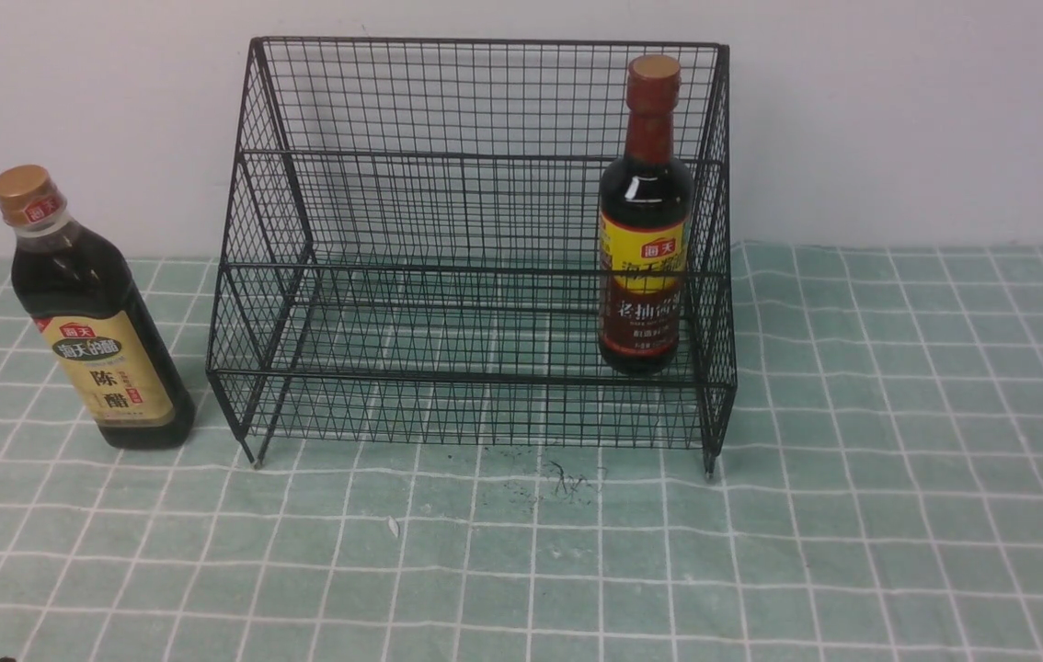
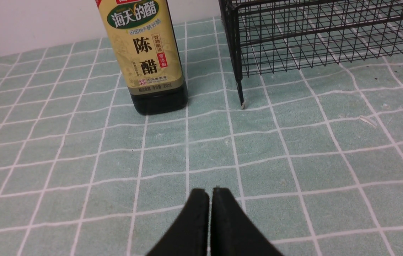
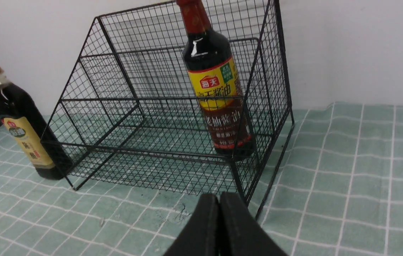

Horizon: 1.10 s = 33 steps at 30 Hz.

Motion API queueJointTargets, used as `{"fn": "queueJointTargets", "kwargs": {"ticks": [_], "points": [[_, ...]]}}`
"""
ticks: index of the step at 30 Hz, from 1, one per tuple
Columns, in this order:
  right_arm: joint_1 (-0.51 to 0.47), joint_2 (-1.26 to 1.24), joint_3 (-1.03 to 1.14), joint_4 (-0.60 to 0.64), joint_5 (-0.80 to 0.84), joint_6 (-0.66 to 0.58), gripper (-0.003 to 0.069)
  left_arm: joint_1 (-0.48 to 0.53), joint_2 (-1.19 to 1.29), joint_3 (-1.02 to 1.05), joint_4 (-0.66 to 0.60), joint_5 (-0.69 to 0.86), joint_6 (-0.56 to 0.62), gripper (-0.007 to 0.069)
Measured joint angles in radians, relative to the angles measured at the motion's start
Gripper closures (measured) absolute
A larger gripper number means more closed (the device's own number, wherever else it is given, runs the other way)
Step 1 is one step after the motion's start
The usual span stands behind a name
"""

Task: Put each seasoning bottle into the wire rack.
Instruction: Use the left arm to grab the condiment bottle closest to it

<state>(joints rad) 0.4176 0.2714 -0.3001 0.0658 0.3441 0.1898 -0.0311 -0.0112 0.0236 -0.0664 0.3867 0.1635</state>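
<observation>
The black wire rack (image 1: 475,267) stands at the back middle of the table. The bottle with the brown-red cap and yellow-and-maroon label (image 1: 643,230) stands upright inside the rack's lower tier at its right end, also in the right wrist view (image 3: 217,92). The gold-capped bottle with the beige label (image 1: 89,322) stands upright on the cloth left of the rack, also in the left wrist view (image 2: 144,53). My left gripper (image 2: 210,193) is shut and empty, low over the cloth in front of that bottle. My right gripper (image 3: 219,197) is shut and empty, in front of the rack's right front corner.
A green cloth with white grid lines (image 1: 521,552) covers the table, with a white wall (image 1: 899,110) behind. Dark scribble marks (image 1: 567,478) lie in front of the rack. The rack's left front leg (image 2: 241,96) stands close to the gold-capped bottle.
</observation>
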Motion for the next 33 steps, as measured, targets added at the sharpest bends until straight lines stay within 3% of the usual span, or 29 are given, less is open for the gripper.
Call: {"fn": "queueJointTargets", "kwargs": {"ticks": [6,9,13,33], "points": [[-0.197,-0.107,0.14,-0.107,-0.096,-0.016,0.0673,0.0,0.0,0.0,0.0,0.0,0.0,0.0631],[-0.311,-0.184,0.264,-0.145,-0.082,-0.019,0.0673,0.0,0.0,0.0,0.0,0.0,0.0,0.0631],[-0.389,-0.272,0.325,-0.158,0.02,-0.018,0.0673,0.0,0.0,0.0,0.0,0.0,0.0,0.0631],[-0.4,-0.283,0.323,-0.162,0.03,-0.019,0.0673,0.0,0.0,0.0,0.0,0.0,0.0,0.0631]]}}
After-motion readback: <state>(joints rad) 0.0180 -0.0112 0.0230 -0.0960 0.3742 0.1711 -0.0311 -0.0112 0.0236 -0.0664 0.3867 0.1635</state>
